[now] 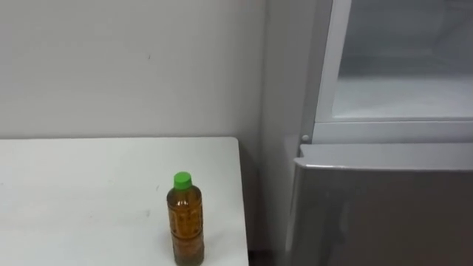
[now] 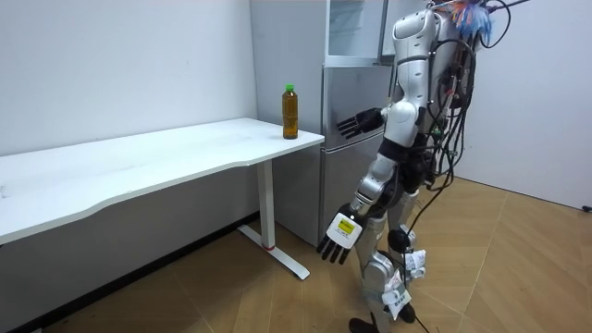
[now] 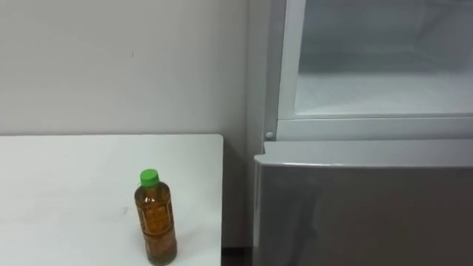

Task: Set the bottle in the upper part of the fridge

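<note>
Bottle (image 1: 185,219) upright on table (image 1: 89,192) at lower centre, fridge (image 1: 384,207) at right, upper compartment open, left hand (image 2: 340,236) hanging low, released, right hand (image 2: 361,122) raised mid-frame, fingers loose.

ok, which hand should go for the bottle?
Probably right. The right hand is raised at about bottle height, open, fingers toward the table. The left hand hangs open below table level. The fridge is also on the robot's right.

Clear plastic bottle (image 1: 185,222), matt white table (image 1: 74,199).
</note>
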